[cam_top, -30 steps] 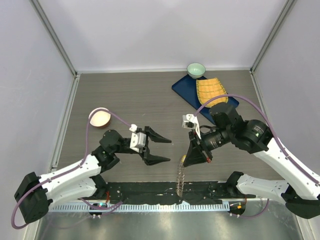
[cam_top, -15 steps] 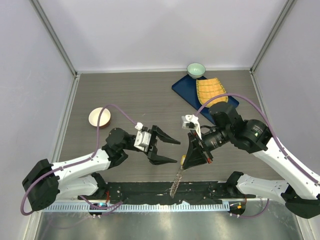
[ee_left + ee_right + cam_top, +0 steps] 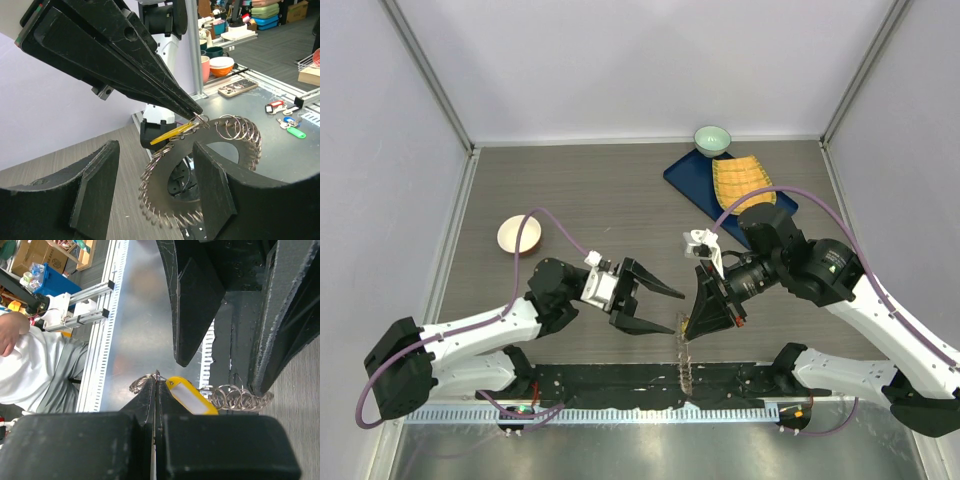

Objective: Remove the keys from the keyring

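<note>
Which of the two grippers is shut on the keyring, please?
The right gripper: its jaws are pinched shut on the keyring, which dangles from its tip, while the left gripper is wide open and holds nothing.

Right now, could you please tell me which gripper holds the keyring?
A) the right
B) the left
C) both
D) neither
A: the right gripper is pinched shut on the keyring, which hangs from its tips, while the left gripper stands open beside it.
</note>
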### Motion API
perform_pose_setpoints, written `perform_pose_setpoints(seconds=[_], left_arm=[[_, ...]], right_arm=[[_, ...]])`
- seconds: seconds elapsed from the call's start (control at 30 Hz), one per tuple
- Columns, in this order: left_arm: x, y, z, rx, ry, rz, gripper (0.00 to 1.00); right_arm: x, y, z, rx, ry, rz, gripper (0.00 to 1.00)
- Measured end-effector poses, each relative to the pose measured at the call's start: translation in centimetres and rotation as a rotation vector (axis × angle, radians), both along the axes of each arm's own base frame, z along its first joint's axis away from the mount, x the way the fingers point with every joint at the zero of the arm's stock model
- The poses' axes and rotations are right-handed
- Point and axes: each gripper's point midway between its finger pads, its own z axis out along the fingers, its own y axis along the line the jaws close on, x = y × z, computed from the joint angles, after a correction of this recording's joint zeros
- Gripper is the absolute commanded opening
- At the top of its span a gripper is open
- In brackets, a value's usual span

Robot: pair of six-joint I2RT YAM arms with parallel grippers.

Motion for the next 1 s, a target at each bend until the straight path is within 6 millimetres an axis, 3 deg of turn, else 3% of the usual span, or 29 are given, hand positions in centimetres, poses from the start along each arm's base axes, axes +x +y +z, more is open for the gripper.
perform_pose_setpoints(seconds=[0.33,0.6,0.7,0.8,0.93,1.0], left_arm=[[-0.6,-0.6,1.3,-0.007,-0.031,-0.048,0.64],[-0.5,-0.9,0.2,0.036,-0.034,-0.043,0.65],[1.0,-0.7,-1.1,0.066,-0.009,0.079,0.69],[2.9,1.0,-3.5,0.081,0.064,0.271,0.69],[6.8,3.7,-6.5,0.070,0.210,0.562,0.70],[8.7,5.1,-7.1,0.050,0.270,0.694,0.70]], right_arm=[[0.1,0.1,0.2,0.010,-0.006,0.001,0.01],[1.0,0.2,-0.2,-0.021,-0.016,-0.074,0.01],[2.1,0.2,-0.8,-0.070,-0.012,-0.157,0.01],[3.5,0.2,-2.2,-0.143,0.007,-0.252,0.01],[4.9,-0.8,-6.0,-0.305,0.039,-0.371,0.01],[5.6,-1.2,-7.6,-0.392,0.054,-0.408,0.01]])
